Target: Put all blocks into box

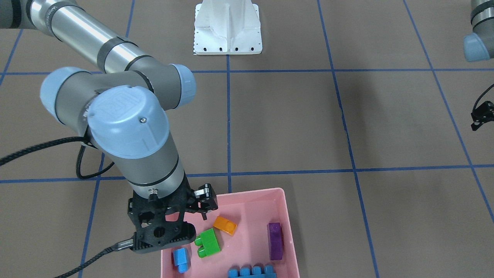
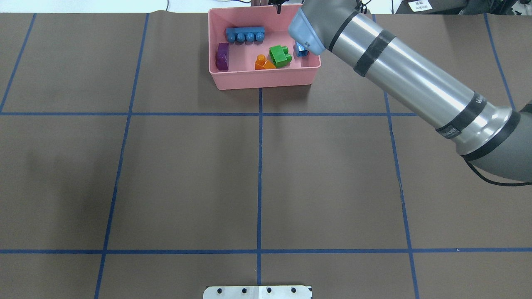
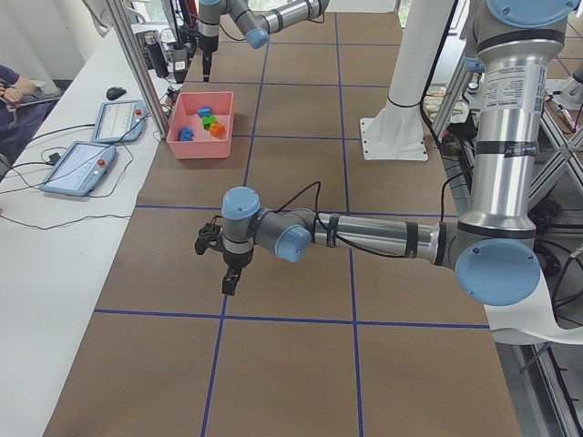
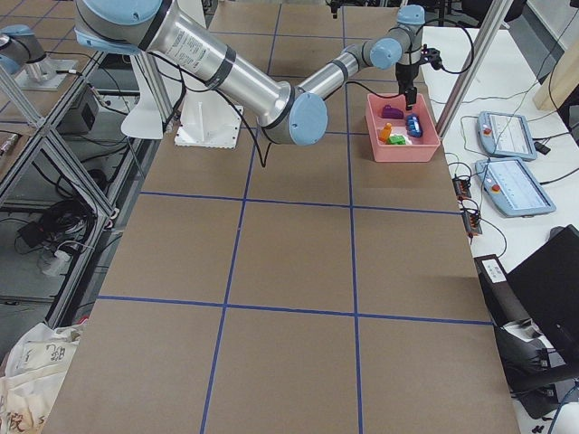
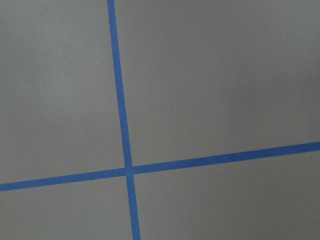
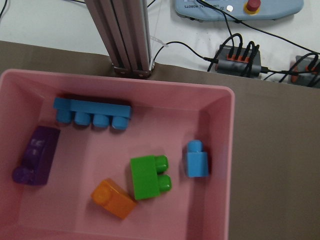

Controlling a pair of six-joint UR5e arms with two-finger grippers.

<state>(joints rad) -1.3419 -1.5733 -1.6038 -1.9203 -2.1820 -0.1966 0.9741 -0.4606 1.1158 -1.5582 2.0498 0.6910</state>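
Exterior front-facing view, right fingers: black, in the lower left of the frame, hanging over the upper-left corner of the box.
Right fingers' state: nothing shows between them. The wrist hides most of them, so I cannot tell whether they are released or clenched.
Orange block: just to the lower right of those fingers, lying on the box floor and apart from them.
Green block: below the fingers and just beside the orange block. I cannot tell whether the two touch.
Light-blue block: lower left of the green one, close to the box's left wall, just below the black mount on the wrist.
Purple block: well to the right of the fingers, lengthwise along the box's right wall.
Long blue block: at the bottom edge of the frame, studs up, against the box's lower wall.
Right wrist view: all five blocks lie inside the pink box, with the long blue one at upper left and the purple one at left.
Box position: on the brown surface, just below a blue tape line, bottom centre of the frame.
Left fingers: at the right edge, well apart from the box, over bare surface. They are cut off by the frame, so I cannot tell their state.
White base: top centre.
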